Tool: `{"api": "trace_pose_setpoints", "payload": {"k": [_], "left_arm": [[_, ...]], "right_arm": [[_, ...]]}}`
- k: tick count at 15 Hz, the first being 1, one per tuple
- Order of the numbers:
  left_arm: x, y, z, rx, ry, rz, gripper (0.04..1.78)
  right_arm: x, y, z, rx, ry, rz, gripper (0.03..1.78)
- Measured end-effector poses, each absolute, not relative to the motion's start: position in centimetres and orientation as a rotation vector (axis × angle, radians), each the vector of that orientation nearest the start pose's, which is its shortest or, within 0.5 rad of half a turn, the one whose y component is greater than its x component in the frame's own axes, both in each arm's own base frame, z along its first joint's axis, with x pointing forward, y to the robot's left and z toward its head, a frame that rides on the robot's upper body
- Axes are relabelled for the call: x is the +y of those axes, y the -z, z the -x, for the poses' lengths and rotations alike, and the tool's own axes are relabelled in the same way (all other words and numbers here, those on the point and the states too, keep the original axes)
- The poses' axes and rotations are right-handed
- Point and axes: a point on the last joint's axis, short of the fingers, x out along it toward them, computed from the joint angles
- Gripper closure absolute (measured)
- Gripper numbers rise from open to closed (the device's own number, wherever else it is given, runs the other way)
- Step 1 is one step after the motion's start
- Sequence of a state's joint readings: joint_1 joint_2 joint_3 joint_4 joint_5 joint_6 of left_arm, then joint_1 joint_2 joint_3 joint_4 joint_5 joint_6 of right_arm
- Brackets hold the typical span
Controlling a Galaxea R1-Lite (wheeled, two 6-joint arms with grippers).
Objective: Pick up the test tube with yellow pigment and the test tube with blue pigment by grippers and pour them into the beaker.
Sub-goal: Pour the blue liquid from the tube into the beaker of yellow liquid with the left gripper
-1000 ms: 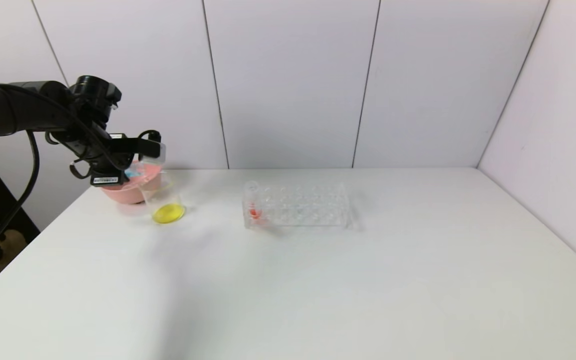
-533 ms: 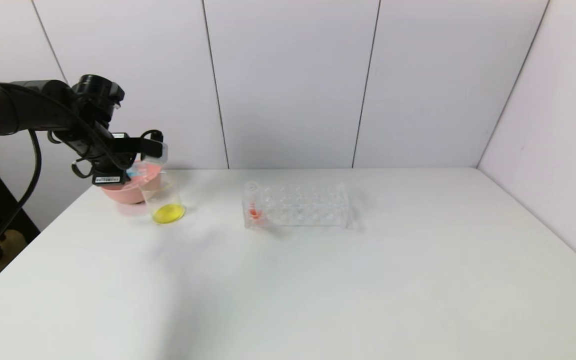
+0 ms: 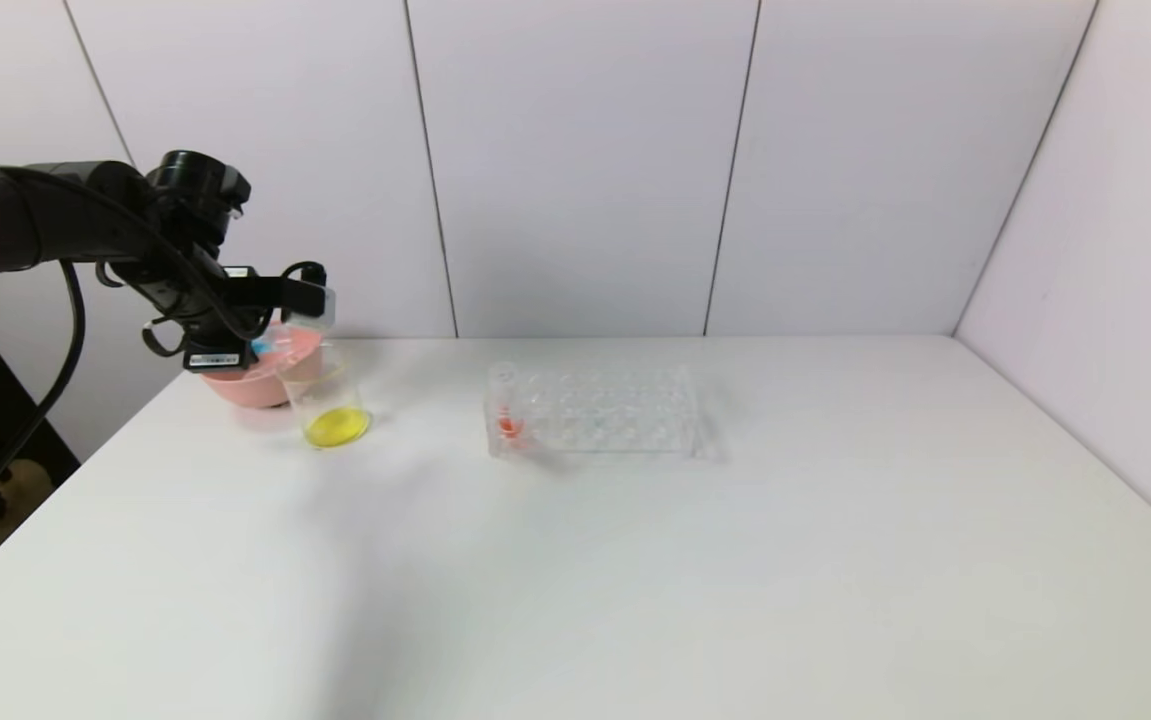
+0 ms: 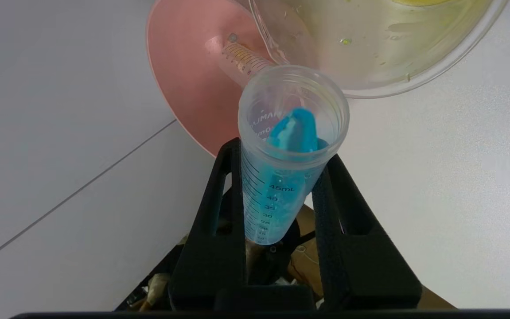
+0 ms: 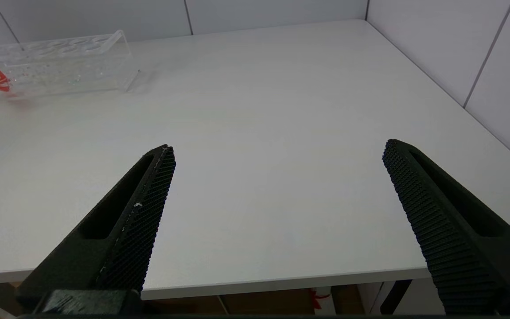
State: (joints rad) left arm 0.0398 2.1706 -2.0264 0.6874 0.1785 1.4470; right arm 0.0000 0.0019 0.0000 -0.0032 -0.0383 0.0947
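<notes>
at the far left corner of the table [image 3: 635,560], the left gripper [image 3: 307,298] hangs above the beaker [image 3: 325,400], its two black fingers [image 4: 219,212] closed on the test tube with blue pigment [image 4: 288,155], which sits pinched between them about midway along its length. the tube lies close to level, its long axis running out past the fingertips, open mouth facing the wrist camera and rounded end pointing away from it.

the head view shows the beaker upright with a yellow pool at its bottom, standing just in front of the pink bowl [image 3: 245,385], but the tube itself is only a faint clear shape with a blue spot by the gripper. the left wrist view looks straight along the tube: blue liquid has run along the wall to a tongue near the mouth, the printed scale is readable, and a second clear tube [image 4: 239,57] lies inside the pink bowl.

well apart to the right, the clear rack [image 3: 590,410] holds one red-liquid tube [image 3: 507,415] at its left end.

the right gripper [image 5: 277,150], seen only by its own wrist camera, has its fingers spread wide with nothing between them, held over the near table edge.
</notes>
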Motion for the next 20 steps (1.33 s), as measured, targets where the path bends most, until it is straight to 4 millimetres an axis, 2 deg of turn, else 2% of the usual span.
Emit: {"api": "trace_pose_setpoints", "payload": {"k": [11,20], "left_arm": [[0.8,-22.0,-42.0,0.88,0.422,-1.452,1.37],[0.7,-22.0,-41.9,0.896,0.416,-1.461,1.37]], "right_arm": [[-0.1,-7.6,2.3,-0.003,0.038,-0.095,0.1],[-0.1,-7.6,2.3,-0.004,0.038,-0.095,0.1]]}}
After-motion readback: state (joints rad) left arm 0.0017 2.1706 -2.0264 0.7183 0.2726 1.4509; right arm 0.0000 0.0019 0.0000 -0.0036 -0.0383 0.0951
